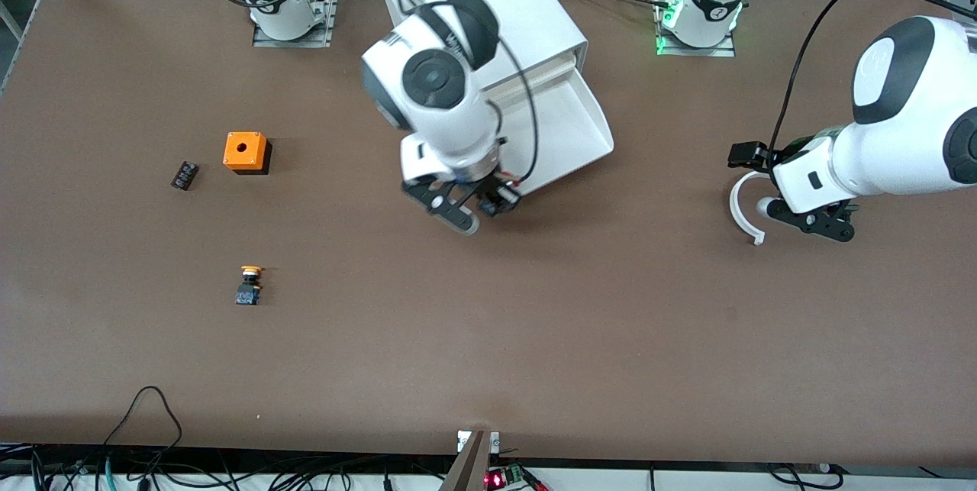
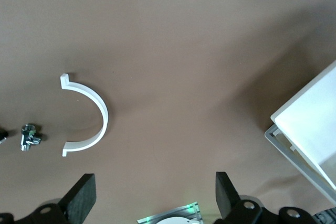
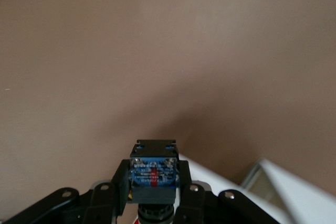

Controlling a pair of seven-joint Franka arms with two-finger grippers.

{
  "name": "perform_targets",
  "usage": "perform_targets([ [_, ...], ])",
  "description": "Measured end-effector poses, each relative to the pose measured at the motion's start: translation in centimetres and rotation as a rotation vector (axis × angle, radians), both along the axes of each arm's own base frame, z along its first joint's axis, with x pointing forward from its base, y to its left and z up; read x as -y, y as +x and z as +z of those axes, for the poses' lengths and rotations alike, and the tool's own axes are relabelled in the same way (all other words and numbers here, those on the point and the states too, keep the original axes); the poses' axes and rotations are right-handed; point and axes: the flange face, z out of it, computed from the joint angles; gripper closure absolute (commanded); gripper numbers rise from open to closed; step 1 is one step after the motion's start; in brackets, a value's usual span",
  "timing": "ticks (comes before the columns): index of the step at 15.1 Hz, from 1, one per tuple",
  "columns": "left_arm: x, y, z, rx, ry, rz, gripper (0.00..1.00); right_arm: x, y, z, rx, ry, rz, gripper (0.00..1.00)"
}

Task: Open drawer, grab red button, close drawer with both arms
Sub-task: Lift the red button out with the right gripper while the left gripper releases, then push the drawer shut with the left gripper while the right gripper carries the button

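My right gripper (image 1: 488,208) hangs over the table just past the front lip of the drawer (image 1: 580,124), which stands pulled out of the white cabinet (image 1: 527,10) toward the front camera. It is shut on the button (image 1: 500,199). In the right wrist view the button's black-and-blue body (image 3: 153,174) sits clamped between the fingers (image 3: 118,184), with its cap hidden. The drawer's tray looks empty. My left gripper (image 1: 820,220) is open and empty, high over the table at the left arm's end, and it also shows in the left wrist view (image 2: 155,192).
An orange box (image 1: 246,151), a small black part (image 1: 184,175) and a button with a yellow-orange cap (image 1: 249,285) lie toward the right arm's end. A white curved piece (image 1: 744,208) lies beside my left gripper, with a small metal fitting (image 2: 30,136) near it.
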Motion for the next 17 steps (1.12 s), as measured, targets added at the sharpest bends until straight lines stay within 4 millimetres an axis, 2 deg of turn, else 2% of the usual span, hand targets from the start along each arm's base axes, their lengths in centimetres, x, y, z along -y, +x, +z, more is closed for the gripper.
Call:
perform_targets([
  [3, 3.0, 0.5, -2.4, -0.014, 0.048, 0.109, 0.00, 6.7, 4.2, -0.5, -0.010, -0.031, 0.143, 1.00],
  [7, 9.5, -0.1, -6.3, 0.019, 0.115, 0.285, 0.00, 14.9, 8.6, -1.2, -0.004, -0.043, 0.331, 1.00],
  [13, 19.6, -2.8, -11.6, 0.098, 0.150, 0.574, 0.00, 25.7, 11.8, -5.7, -0.066, -0.060, 0.522, 1.00],
  [15, 22.3, -3.8, -13.1, 0.097, 0.165, 0.635, 0.00, 29.6, 12.8, -7.3, -0.064, -0.056, 0.548, 1.00],
  [17, 24.3, -4.6, -14.2, 0.113, 0.190, 0.669, 0.00, 32.4, 13.4, -9.1, -0.050, -0.053, 0.571, 1.00],
])
